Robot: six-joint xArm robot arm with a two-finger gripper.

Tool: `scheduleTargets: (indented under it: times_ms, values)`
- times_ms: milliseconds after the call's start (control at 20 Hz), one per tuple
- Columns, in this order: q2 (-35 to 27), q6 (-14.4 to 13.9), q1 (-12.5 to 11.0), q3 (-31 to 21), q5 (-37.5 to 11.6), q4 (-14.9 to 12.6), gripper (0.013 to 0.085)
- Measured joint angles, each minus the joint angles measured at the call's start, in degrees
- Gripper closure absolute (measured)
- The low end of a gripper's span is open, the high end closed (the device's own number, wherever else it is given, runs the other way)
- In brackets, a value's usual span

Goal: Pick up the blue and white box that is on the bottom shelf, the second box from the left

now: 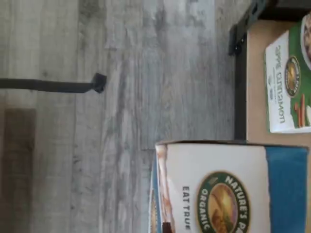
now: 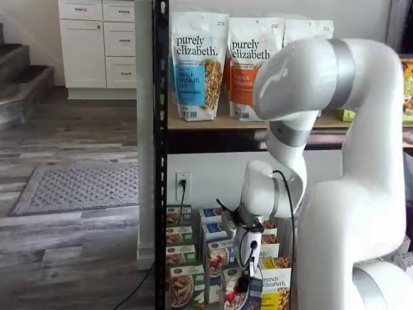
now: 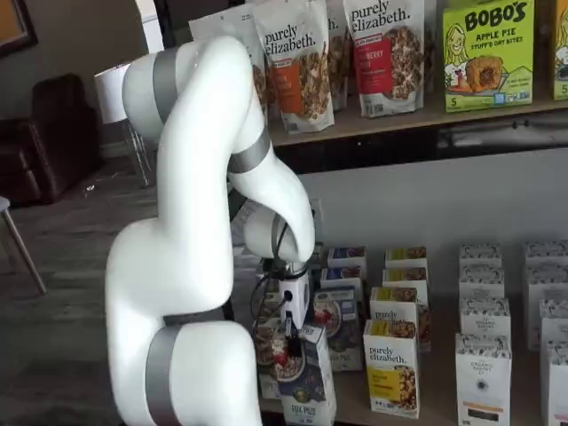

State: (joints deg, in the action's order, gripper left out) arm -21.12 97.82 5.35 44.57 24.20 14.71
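Fingers (image 3: 290,344): seen dark against the blue and white box (image 3: 311,377); whether apart or clamped cannot be told.
Box front: partly hidden by the gripper (image 2: 245,282).
Bottom shelf (image 3: 435,404): plainly seen.

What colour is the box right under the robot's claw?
Blue with a white band: the blue and white box shows best in the wrist view, below the gripper.

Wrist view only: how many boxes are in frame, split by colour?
blue and white Nature's Path box: 1
green apple cinnamon box: 1
Total: 2
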Motion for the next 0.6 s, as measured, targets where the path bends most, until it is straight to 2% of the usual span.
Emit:
scheduleTargets:
  times_ms: [250, 600]
  values:
    - [8.02, -0.72, 0.29, -6.04, 2.33, -0.16, 0.053]
    - [19.17, -4.73, 0.63, -11.88, 6.67, -3.62, 0.053]
